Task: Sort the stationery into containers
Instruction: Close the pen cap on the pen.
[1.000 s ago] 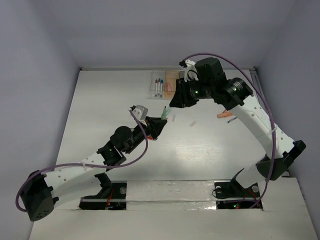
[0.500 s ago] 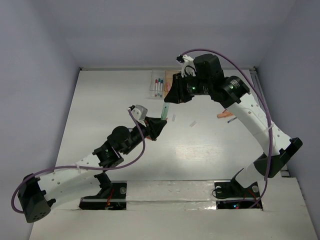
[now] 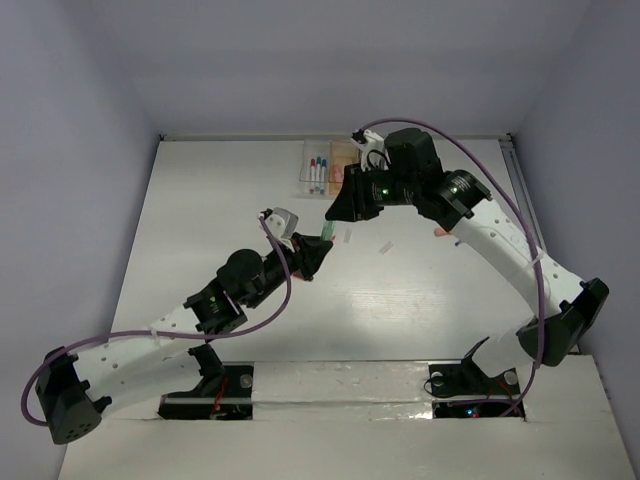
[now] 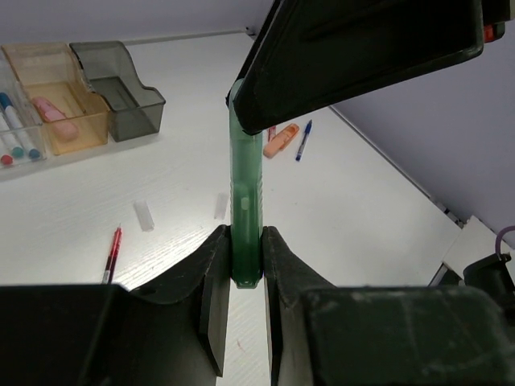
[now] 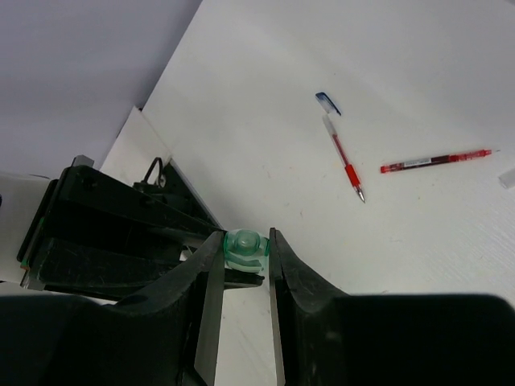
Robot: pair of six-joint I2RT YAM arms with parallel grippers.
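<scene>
Above table (image 3: 200, 200), green tube (image 4: 245, 201) between jaws

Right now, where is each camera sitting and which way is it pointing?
Top external: fixed above and behind the robot, looking down across the table to the bins; left arm and right arm both show.
Left wrist: on the left arm, facing far right across the table; left tool grips the tube.
Right wrist: on the right arm, looking down toward the left arm; right tool closed on the tube's end.
Shared: both wrist views show the tube and the other arm's tool.
</scene>
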